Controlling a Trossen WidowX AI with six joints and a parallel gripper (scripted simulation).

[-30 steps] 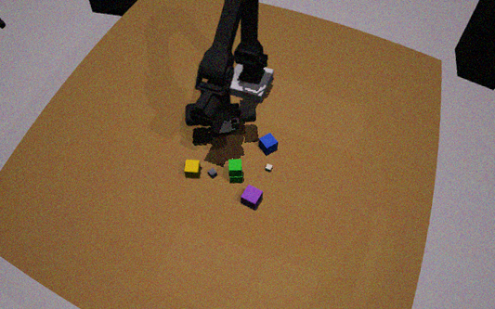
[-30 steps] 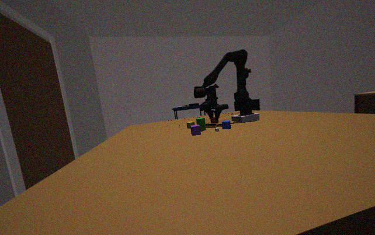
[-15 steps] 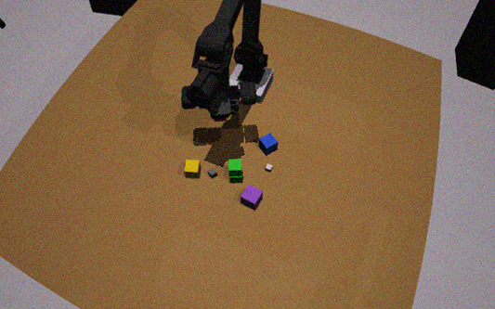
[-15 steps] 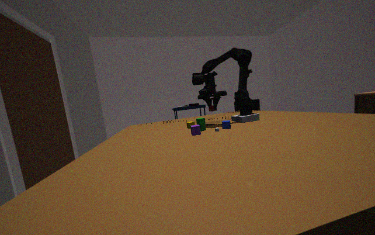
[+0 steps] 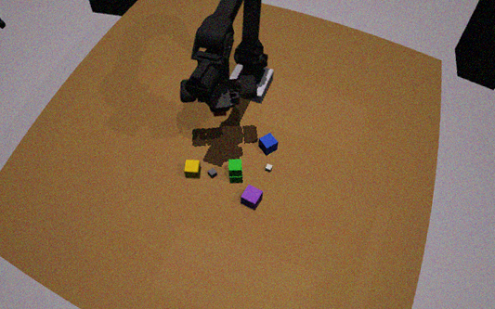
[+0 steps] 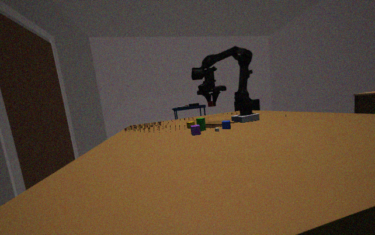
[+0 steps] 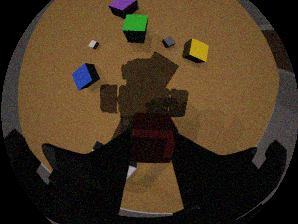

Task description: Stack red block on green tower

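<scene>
Small red cube (image 6: pixel 211 103) pinched in black parallel-jaw gripper (image 6: pixel 211 102), raised well above tan table top (image 6: pixel 204 175). Pick judged complete. Two-block green tower (image 5: pixel 235 171) upright, untouched, between yellow cube (image 5: pixel 192 168) and purple cube (image 5: pixel 251 196). Remaining: carry over tower, lower squarely onto top face, release gently, withdraw without bumping.
</scene>
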